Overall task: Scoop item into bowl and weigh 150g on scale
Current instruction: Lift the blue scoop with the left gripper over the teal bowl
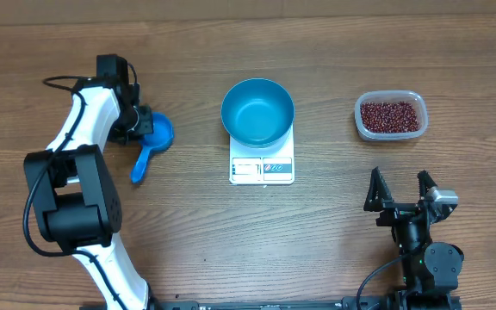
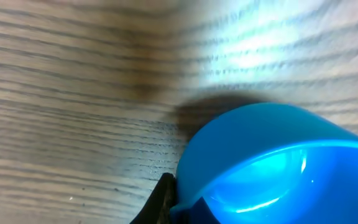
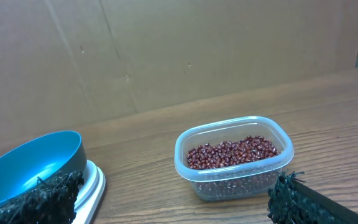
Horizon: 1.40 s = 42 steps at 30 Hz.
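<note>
Overhead view: a wooden desk [image 1: 188, 232] carries everything; both arms come up from its near edge.
Left arm [image 1: 83, 120]: white and black, standing at the near-left corner and stretching toward the far-left part of the desk.
Right arm [image 1: 429, 258]: black, low at the near-right corner, wrist pointing toward the far edge.
Bowl [image 1: 257, 112]: round, deep and blue; it sits on the scale, midway between the left and right edges and closer to the far edge than the near one.
Scale [image 1: 262, 168]: flat, white and rectangular; the bowl covers its far part, and the display strip shows on the side facing the near edge.
Tub [image 1: 390, 136]: clear plastic with rounded corners, right of the bowl and well apart from it, in the far-right part of the desk.
Scoop [image 1: 156, 133]: small and blue, left of the scale, cup toward the far edge, handle slanting toward the near edge. I cannot tell whether the cup touches the desk.
Left gripper [image 1: 145, 127]: clenched on the scoop's cup; the left wrist view shows a black finger [image 2: 161, 199] pressed against the cup's outer wall.
Right gripper [image 1: 398, 174]: released, fingers spread wide, near the near edge and well short of the tub.
Beans [image 1: 391, 115]: a dark red-brown heap inside the tub; in the right wrist view its surface lies below the rim.
</note>
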Tool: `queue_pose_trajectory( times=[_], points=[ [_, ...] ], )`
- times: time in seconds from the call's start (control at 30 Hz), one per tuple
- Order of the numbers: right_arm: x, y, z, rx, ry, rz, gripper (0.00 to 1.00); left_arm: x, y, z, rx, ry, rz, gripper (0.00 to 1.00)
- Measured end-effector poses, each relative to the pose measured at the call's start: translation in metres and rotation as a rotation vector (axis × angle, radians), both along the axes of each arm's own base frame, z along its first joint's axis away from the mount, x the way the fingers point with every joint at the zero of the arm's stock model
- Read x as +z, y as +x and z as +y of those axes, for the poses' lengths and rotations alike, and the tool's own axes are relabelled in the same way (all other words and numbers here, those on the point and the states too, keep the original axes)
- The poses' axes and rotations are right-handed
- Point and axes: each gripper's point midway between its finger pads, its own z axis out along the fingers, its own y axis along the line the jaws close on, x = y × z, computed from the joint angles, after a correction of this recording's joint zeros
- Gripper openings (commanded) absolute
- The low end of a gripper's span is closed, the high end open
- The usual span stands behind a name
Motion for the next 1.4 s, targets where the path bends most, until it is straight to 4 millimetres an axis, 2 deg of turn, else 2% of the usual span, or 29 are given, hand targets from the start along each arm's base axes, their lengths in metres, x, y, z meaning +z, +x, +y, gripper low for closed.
queue_pose_trajectory(
  times=[0.07, 0.13, 0.17, 0.2, 0.23, 0.37, 0.43, 0.47, 0.53, 0.73, 0.8, 0.93, 1.1, 1.23, 1.4],
  points=[
    [0.000, 0.000, 0.000, 0.000, 0.000, 0.000, 1.00, 0.015, 0.006, 0.001, 0.057, -0.006, -0.038, 0.04],
    [0.000, 0.000, 0.000, 0.000, 0.000, 0.000, 1.00, 0.039, 0.014, 0.001, 0.139, -0.019, -0.098, 0.04],
    [0.000, 0.000, 0.000, 0.000, 0.000, 0.000, 1.00, 0.057, 0.020, 0.002, 0.196, -0.031, -0.147, 0.04],
    [0.000, 0.000, 0.000, 0.000, 0.000, 0.000, 1.00, 0.090, 0.026, 0.003, 0.297, -0.058, -0.228, 0.04],
    [0.000, 0.000, 0.000, 0.000, 0.000, 0.000, 1.00, 0.111, 0.027, 0.002, 0.364, -0.087, -0.272, 0.04],
    [0.000, 0.000, 0.000, 0.000, 0.000, 0.000, 1.00, 0.179, 0.017, -0.012, 0.553, -0.246, -0.399, 0.04],
    [0.000, 0.000, 0.000, 0.001, 0.000, 0.000, 1.00, 0.206, 0.010, -0.020, 0.597, -0.326, -0.443, 0.04],
    [0.000, 0.000, 0.000, 0.000, 0.000, 0.000, 1.00, 0.213, 0.006, -0.023, 0.610, -0.351, -0.445, 0.04],
    [0.000, 0.000, 0.000, 0.000, 0.000, 0.000, 1.00, 0.214, -0.006, -0.031, 0.634, -0.387, -0.402, 0.04],
    [0.000, 0.000, 0.000, 0.000, 0.000, 0.000, 1.00, 0.192, -0.046, -0.055, 0.761, -0.437, -0.173, 0.04],
    [0.000, 0.000, 0.000, 0.000, 0.000, 0.000, 1.00, 0.190, -0.054, -0.066, 0.802, -0.457, -0.123, 0.05],
    [0.000, 0.000, 0.000, 0.000, 0.000, 0.000, 1.00, 0.190, -0.058, -0.090, 0.850, -0.500, -0.075, 0.04],
    [0.000, 0.000, 0.000, 0.000, 0.000, 0.000, 1.00, 0.191, -0.063, -0.131, 0.851, -0.529, -0.034, 0.04],
    [0.000, 0.000, 0.000, 0.000, 0.000, 0.000, 1.00, 0.192, -0.066, -0.164, 0.840, -0.529, -0.040, 0.04],
    [0.000, 0.000, 0.000, 0.000, 0.000, 0.000, 1.00, 0.191, -0.073, -0.194, 0.838, -0.508, -0.055, 0.04]
  ],
)
